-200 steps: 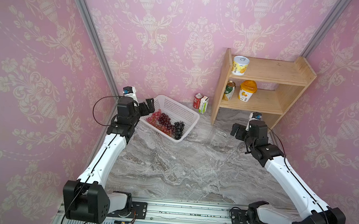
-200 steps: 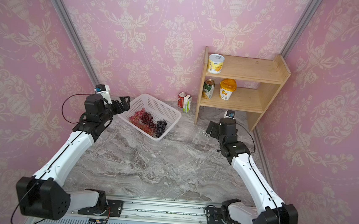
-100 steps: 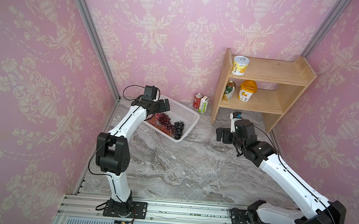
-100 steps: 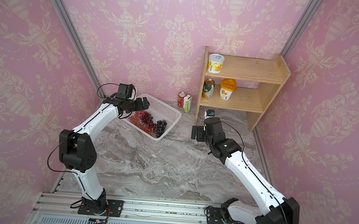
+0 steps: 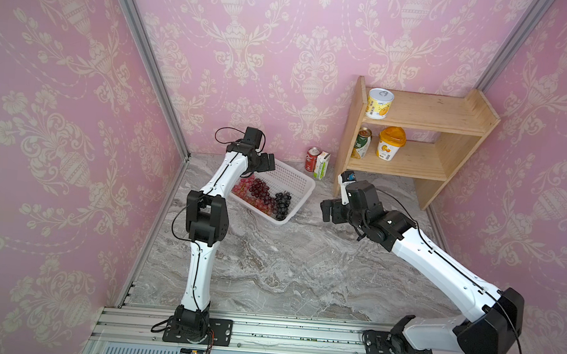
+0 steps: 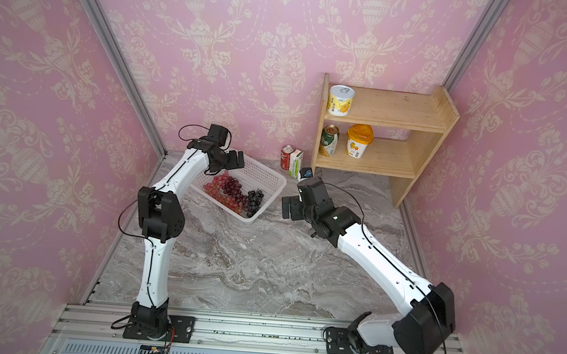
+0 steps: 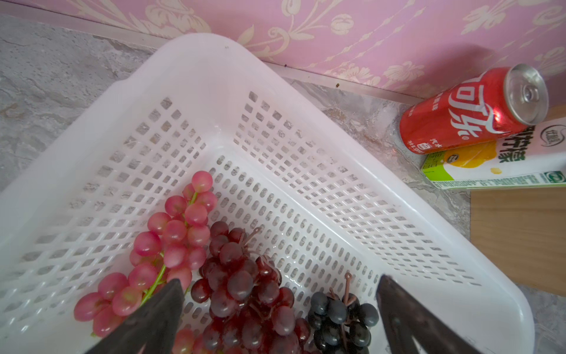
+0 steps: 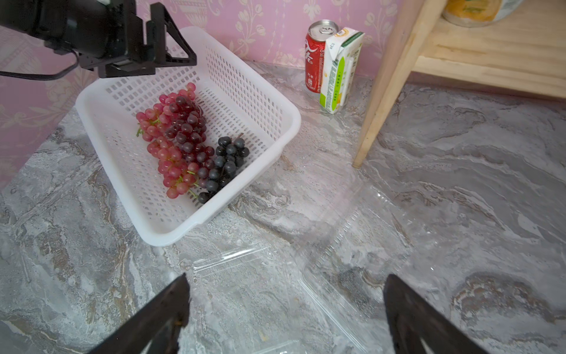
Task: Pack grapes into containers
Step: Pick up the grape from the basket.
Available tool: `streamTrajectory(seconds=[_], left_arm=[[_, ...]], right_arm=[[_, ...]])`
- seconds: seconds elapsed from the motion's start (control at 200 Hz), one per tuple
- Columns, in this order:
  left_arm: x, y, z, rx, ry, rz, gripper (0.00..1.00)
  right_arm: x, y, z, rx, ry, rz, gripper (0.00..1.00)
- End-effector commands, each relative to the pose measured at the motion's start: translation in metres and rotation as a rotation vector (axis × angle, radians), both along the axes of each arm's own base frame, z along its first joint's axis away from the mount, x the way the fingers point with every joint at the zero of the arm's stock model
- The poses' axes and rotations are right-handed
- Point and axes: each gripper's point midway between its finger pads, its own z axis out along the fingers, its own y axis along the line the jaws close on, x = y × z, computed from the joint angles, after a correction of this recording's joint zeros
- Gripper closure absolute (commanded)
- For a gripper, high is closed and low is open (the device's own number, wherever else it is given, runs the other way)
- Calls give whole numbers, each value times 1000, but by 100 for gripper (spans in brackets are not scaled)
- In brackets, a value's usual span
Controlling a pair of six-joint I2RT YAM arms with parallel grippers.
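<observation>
Three bunches of grapes lie in a white perforated basket (image 5: pixel 297 182): pink-red (image 7: pixel 171 239), dark red (image 7: pixel 242 285) and near-black (image 7: pixel 340 315). In both top views they fill its near end (image 5: pixel 261 193) (image 6: pixel 232 191). My left gripper (image 5: pixel 266 162) (image 7: pixel 280 279) hovers open over the basket's far left corner, above the grapes and touching none. My right gripper (image 5: pixel 329 211) (image 8: pixel 286 277) stands open and empty right of the basket. Below it, clear containers (image 8: pixel 352 245) (image 8: pixel 239 269) lie open on the marble table; they are hard to make out.
A red can (image 5: pixel 312 159) and a green-white carton (image 5: pixel 322 165) stand against the back wall right of the basket. A wooden shelf (image 5: pixel 417 133) at the back right holds yellow tubs and a green can. Pink walls close in on three sides.
My left arm has lowered its elbow and swung its gripper right, over the basket. My right gripper has moved left from the shelf toward the basket. Both stayed open.
</observation>
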Motion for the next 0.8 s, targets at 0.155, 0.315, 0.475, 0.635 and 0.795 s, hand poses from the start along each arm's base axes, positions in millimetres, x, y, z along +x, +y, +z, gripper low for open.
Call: streamTrajectory(seconds=[0.155,0.315,0.475,0.635,0.795], left_arm=[[9,14,-27,44,98,-4,1],[5,12,-44,15,148,-7,2],[-7,-2,-62,-10,206,-49,5],[-14,-14,-75,-41,238,-79,6],[-25,-28,-75,-59,261,-106,8]], right_arm=[[17,33,4,-8,41,64,0],[25,40,3,-16,46,68,0],[29,47,-4,3,63,74,0],[29,49,-13,11,80,73,0],[24,41,-22,-10,94,57,0]])
